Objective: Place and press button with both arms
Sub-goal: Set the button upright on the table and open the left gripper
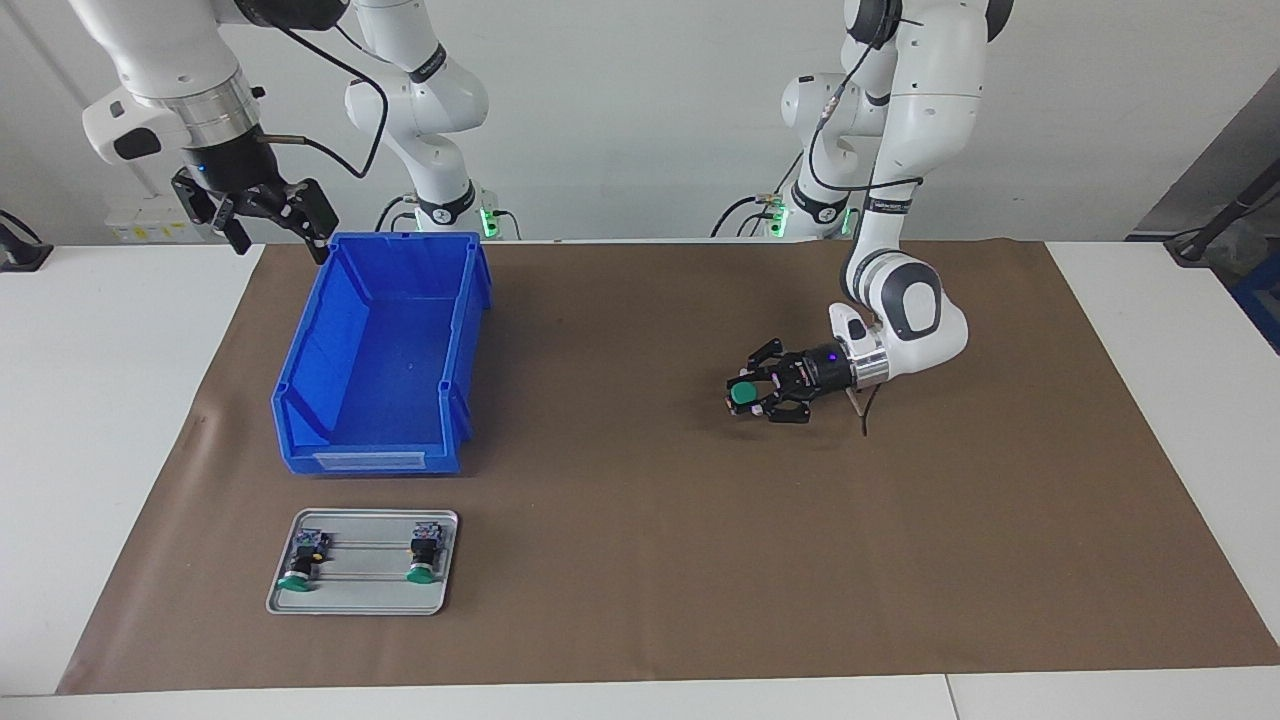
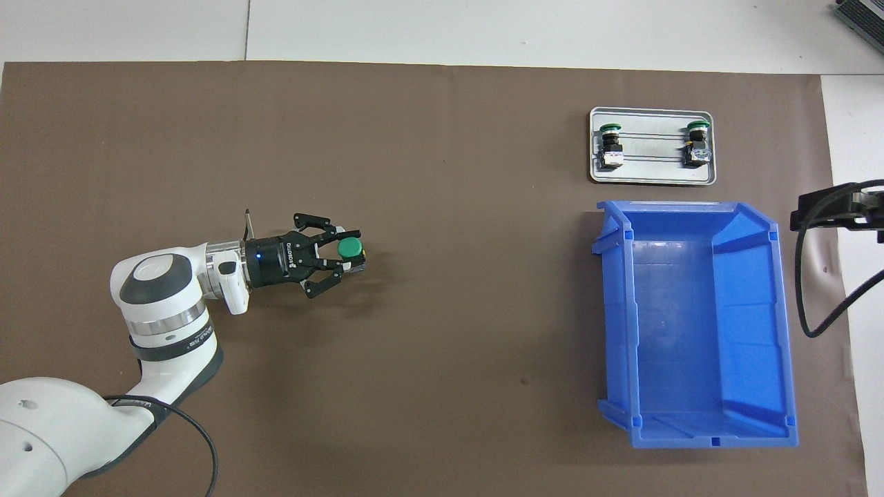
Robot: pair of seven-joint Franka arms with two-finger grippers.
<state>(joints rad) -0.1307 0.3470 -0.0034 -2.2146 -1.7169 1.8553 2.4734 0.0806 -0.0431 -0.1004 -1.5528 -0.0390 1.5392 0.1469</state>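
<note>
Facing the robots: the left gripper (image 1: 752, 393) lay level, low over the brown mat (image 1: 640, 560) — fingers clasping the button (image 1: 743, 394). The right gripper (image 1: 262, 215) hung spread by the blue bin (image 1: 300, 400). From overhead — "ROBOTIQ" showed on the left gripper's body.

Mat (image 1: 640, 560): brown, matt, paper-like, slight crease at edge. Table (image 1: 100, 420): white, smooth, faint sheen. Bin (image 1: 385, 350): blue plastic, glossy, smooth walls. Tray (image 1: 362, 596): grey metal, brushed, dull shine. Button (image 2: 350, 248): green plastic cap, smooth, satin. Arms (image 1: 915, 120): white glossy plastic shells, polished silver metal rings. Left gripper (image 2: 343, 257): black, matt.
</note>
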